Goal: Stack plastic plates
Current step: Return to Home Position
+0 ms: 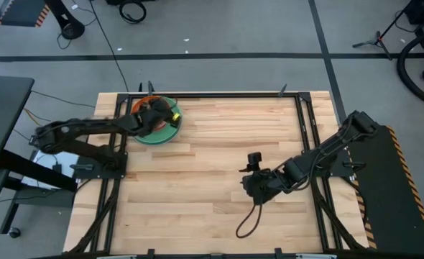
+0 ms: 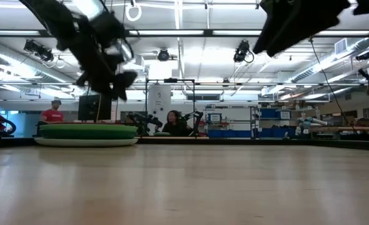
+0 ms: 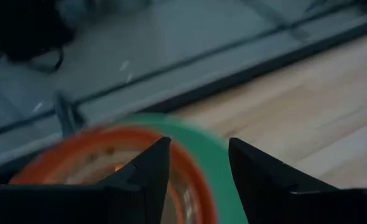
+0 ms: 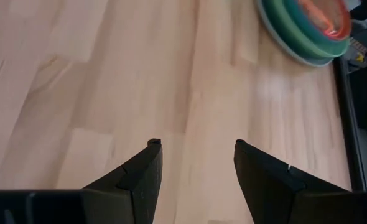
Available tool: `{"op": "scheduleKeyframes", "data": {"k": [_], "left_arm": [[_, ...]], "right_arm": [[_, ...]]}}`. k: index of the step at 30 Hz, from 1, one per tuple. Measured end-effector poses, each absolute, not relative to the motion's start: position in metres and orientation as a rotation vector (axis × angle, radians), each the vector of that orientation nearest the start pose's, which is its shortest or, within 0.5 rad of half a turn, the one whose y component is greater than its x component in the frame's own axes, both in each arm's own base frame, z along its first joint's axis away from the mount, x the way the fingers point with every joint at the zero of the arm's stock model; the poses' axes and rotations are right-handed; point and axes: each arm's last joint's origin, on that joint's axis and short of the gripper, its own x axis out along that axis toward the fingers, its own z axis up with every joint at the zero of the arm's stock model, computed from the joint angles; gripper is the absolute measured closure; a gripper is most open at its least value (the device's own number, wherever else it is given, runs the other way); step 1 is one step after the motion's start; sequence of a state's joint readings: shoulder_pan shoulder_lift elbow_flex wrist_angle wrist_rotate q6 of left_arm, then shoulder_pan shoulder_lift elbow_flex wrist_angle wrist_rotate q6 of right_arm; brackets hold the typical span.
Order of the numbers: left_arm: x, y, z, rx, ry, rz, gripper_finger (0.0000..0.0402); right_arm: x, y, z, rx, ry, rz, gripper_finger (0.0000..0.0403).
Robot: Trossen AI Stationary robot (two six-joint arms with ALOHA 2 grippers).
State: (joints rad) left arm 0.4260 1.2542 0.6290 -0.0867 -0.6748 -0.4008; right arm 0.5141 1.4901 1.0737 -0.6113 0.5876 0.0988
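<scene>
Fingers spread, the left gripper (image 3: 199, 142) hid most of the plate stack (image 1: 155, 138) at the far left tabletop (image 1: 212, 165) corner; the right gripper (image 4: 196, 143) also held its fingers apart.

From overhead we look straight down on the whole table (image 1: 197, 180) and some of the floor around it. Our low camera sits at tabletop level, facing across the wood into the room. On the left wrist we are close above the plate stack (image 3: 205, 152), facing the table's edge and the floor beyond. On the right wrist we look across bare boards from farther off. All four views share that stack.
</scene>
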Motion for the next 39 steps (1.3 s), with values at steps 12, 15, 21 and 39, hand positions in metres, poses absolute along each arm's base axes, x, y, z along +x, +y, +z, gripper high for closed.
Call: {"op": "scheduleKeyframes", "data": {"k": [12, 15, 21, 39], "left_arm": [[0.158, 0.075, 0.255, -0.257, 0.099, 0.928, 0.025], [0.151, 0.067, 0.24, -0.276, 0.09, 0.835, 0.0253], [0.145, 0.058, 0.226, -0.293, 0.109, 0.645, 0.0253], [0.14, 0.058, 0.243, -0.08, 0.002, 0.394, 0.0254]], "right_arm": [[0.287, 0.079, 0.255, -0.311, 0.516, -0.047, 0.0203], [0.289, 0.072, 0.241, -0.277, 0.393, -0.056, 0.0204], [0.294, 0.06, 0.222, -0.214, 0.279, -0.109, 0.0204], [0.318, -0.074, 0.282, -0.145, 0.114, -0.219, 0.0204]]}}
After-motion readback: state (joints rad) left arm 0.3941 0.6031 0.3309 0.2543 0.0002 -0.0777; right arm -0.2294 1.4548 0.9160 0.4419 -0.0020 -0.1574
